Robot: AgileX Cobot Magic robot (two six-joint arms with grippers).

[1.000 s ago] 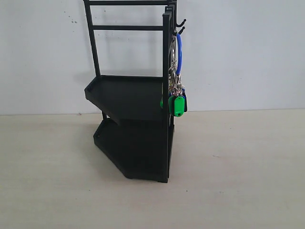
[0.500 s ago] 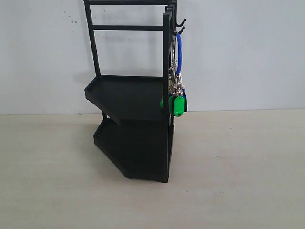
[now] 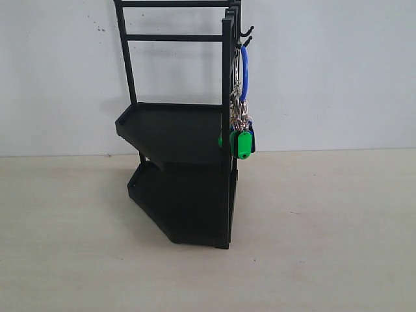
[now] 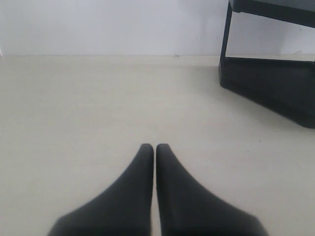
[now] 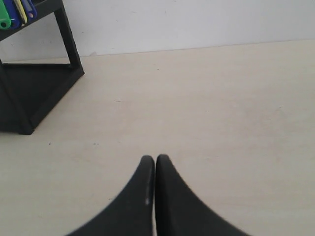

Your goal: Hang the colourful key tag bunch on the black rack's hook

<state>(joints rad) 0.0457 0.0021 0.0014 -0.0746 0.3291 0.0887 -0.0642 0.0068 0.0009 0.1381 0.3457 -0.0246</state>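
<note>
The black rack [image 3: 182,130] stands at the middle of the table against the white wall. From a hook [image 3: 245,31] at its upper right post hangs the colourful key tag bunch [image 3: 242,140], its blue-sheathed ring over the hook and a green tag lowest. No gripper shows in the exterior view. In the left wrist view my left gripper [image 4: 155,146] is shut and empty above bare table, the rack's base [image 4: 275,83] well off. My right gripper [image 5: 155,158] is likewise shut and empty, with the rack's base [image 5: 34,93] and a few tags [image 5: 15,12] far from it.
The pale wooden table [image 3: 325,227] spreads round the rack, with a white wall [image 3: 338,71] behind it. Nothing else stands on it.
</note>
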